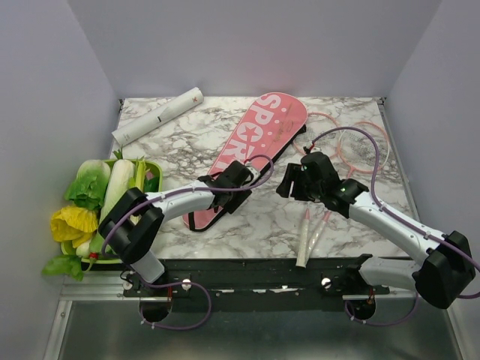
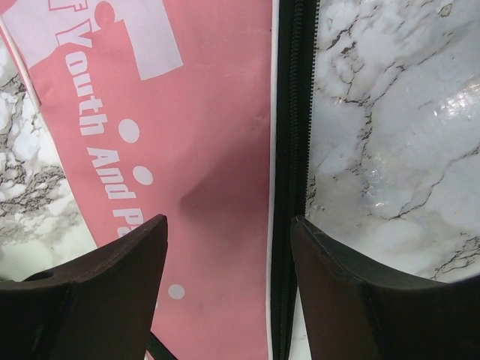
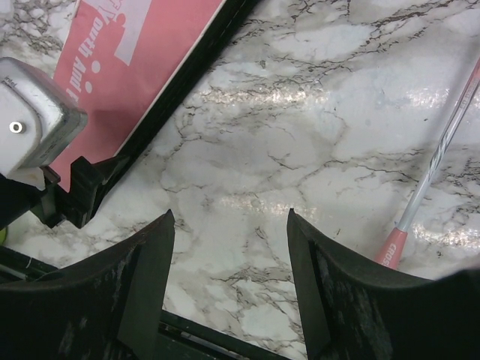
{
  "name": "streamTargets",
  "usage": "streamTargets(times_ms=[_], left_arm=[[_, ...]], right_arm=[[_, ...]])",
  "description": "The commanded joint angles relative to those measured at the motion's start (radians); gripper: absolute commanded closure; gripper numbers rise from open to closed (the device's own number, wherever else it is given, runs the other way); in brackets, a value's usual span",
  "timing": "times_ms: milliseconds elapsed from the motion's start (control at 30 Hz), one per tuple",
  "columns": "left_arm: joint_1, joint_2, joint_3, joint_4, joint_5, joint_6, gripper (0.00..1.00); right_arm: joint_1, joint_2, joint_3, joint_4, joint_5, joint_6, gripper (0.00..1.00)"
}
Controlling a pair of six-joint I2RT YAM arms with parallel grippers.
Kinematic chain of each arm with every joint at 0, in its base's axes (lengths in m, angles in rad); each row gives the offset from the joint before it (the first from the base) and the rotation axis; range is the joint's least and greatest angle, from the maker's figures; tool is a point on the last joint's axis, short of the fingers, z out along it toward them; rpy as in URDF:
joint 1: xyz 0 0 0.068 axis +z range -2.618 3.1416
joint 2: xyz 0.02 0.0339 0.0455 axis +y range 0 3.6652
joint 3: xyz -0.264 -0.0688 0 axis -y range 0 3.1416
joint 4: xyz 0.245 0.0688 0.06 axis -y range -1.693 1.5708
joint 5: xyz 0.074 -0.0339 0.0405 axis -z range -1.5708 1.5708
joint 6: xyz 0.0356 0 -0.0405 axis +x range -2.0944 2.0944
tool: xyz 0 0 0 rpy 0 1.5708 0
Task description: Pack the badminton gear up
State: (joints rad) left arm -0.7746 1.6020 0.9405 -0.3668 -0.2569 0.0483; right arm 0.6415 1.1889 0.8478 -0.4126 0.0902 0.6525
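The long pink "SPORT" cover (image 1: 255, 146) lies diagonally across the marble table's middle. My left gripper (image 1: 237, 178) is low over its narrow lower part. In the left wrist view it (image 2: 229, 219) is open, and its fingers straddle the pink fabric (image 2: 202, 150) and the black zip edge (image 2: 289, 150). Thin pink-framed rackets (image 1: 352, 142) lie at the right, with pale handles (image 1: 304, 247) pointing to the near edge. My right gripper (image 1: 286, 184) hangs open between cover and rackets, with only bare marble between its fingers (image 3: 231, 213). One racket shaft (image 3: 442, 142) runs to its right. A white tube (image 1: 157, 116) lies at the back left.
A green tray (image 1: 155, 168) of leafy vegetables sits at the table's left edge. Grey walls close in the back and both sides. The left arm's wrist block (image 3: 30, 112) shows at the left of the right wrist view, close to my right gripper.
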Motion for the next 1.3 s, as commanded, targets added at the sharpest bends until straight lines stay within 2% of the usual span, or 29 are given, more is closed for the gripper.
streamTargets(times_ms=[0,200,300,333,400,433,500,533,667,833,1067,1267], left_arm=[[-0.008,0.039,0.018,0.0,0.007,0.005,0.29],[-0.008,0.085,0.02,0.002,0.038,0.004,0.35],[-0.008,0.104,0.023,0.003,0.059,0.005,0.42],[-0.008,0.108,0.027,0.0,0.067,0.008,0.49],[-0.008,0.119,0.03,-0.003,0.085,0.012,0.56],[-0.008,0.122,0.03,-0.004,0.09,0.013,0.63],[-0.008,0.127,0.034,-0.009,0.11,0.015,0.71],[-0.008,0.128,0.037,-0.011,0.113,0.015,0.79],[-0.008,0.127,0.04,-0.015,0.127,0.021,0.99],[-0.008,0.089,0.053,-0.021,0.142,0.015,1.0],[-0.008,-0.083,0.073,-0.027,0.203,-0.004,1.0],[-0.008,-0.157,0.089,-0.035,0.255,-0.018,1.0]], right_arm=[[-0.002,-0.014,-0.016,0.011,-0.02,-0.016,0.3],[-0.002,-0.015,-0.024,0.012,-0.02,-0.011,0.3],[-0.002,-0.018,-0.024,0.012,-0.023,-0.011,0.3],[-0.002,-0.02,-0.024,0.014,-0.023,-0.011,0.3],[-0.002,-0.023,-0.03,0.012,-0.023,-0.01,0.3],[-0.002,-0.023,-0.032,0.012,-0.021,-0.011,0.3],[-0.002,-0.022,-0.035,0.014,-0.021,-0.01,0.3],[-0.002,-0.022,-0.035,0.012,-0.021,-0.01,0.3],[-0.003,-0.028,-0.039,0.012,-0.018,-0.01,0.3],[-0.002,-0.049,-0.038,-0.009,0.009,-0.014,0.3],[-0.002,-0.077,-0.029,-0.048,0.081,-0.027,0.3],[-0.005,-0.045,0.002,-0.089,0.155,-0.022,0.3]])
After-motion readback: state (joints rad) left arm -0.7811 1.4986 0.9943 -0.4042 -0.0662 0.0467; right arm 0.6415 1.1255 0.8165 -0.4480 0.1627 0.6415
